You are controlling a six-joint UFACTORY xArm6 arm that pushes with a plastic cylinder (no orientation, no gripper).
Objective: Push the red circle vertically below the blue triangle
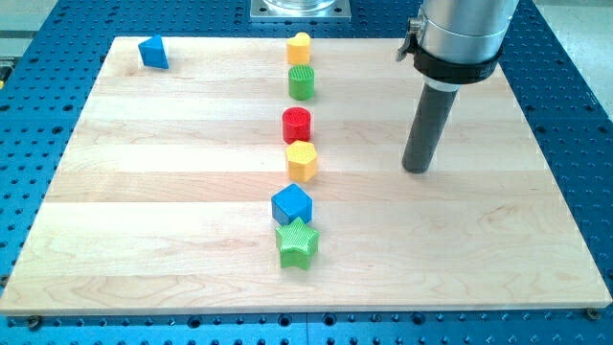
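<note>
While our tip (417, 170) rests on the board (172, 240), well right of the central column of blocks, it touches none of them and holds nothing, being a bare rod. The red circle (297, 125) stands upright on its flat end, round and without a long axis or heading. It sits just near of the green cylinder (302, 83) and touches the yellow hexagon (302, 161) on its near side. A yellow block (299, 47) lies farthest in the column; a blue cube (292, 204) and green star (296, 242) lie nearest. The blue triangle (153, 52) sits at the far left corner, close to the far edge. Bare wood lies left of the column and near of the triangle.
</note>
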